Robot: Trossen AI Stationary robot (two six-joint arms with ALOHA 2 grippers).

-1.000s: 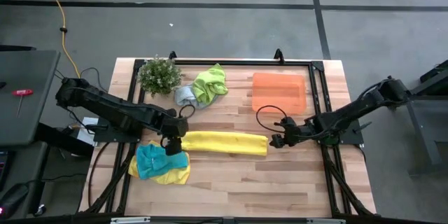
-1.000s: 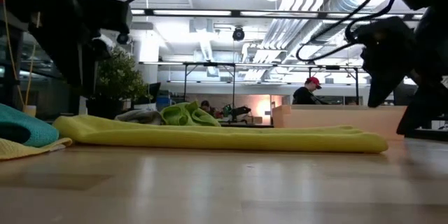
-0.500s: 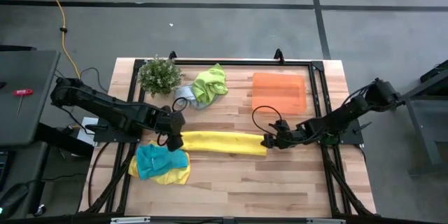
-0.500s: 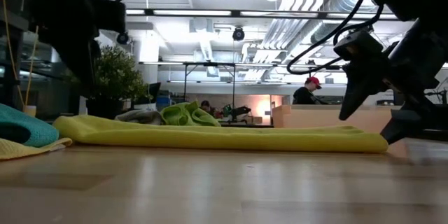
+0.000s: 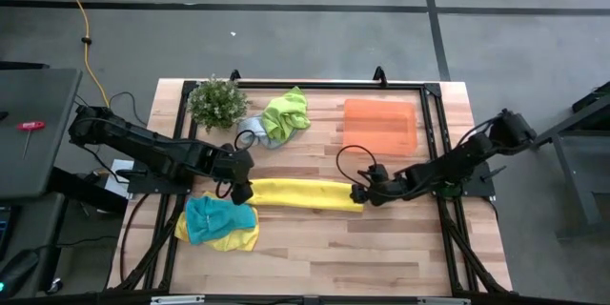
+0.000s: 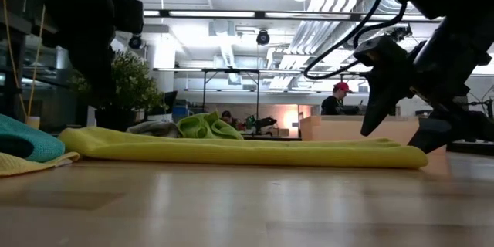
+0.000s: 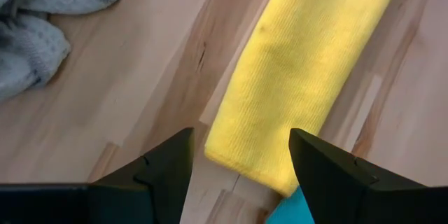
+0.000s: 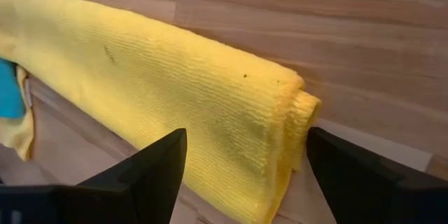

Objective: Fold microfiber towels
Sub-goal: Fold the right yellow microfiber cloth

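Note:
A yellow towel (image 5: 305, 193), folded into a long strip, lies flat across the middle of the table. My left gripper (image 5: 241, 190) is open over the strip's left end (image 7: 245, 157), one finger on each side of it. My right gripper (image 5: 361, 193) is open at the strip's right end (image 8: 297, 112), its fingers on either side of the folded edge. I see no touch by either gripper. A teal towel (image 5: 214, 217) lies bunched on a second yellow towel (image 5: 240, 241) at the near left.
A lime green towel (image 5: 286, 112) and a grey-blue towel (image 5: 253, 132) lie crumpled at the far side beside a small plant (image 5: 217, 102). An orange tray (image 5: 379, 126) lies at the far right. Bare wood shows along the near edge (image 5: 381, 257).
My right gripper has gone toward the table's left edge and down, from beside the yellow strip to its right end, and stays open. The strip has not moved.

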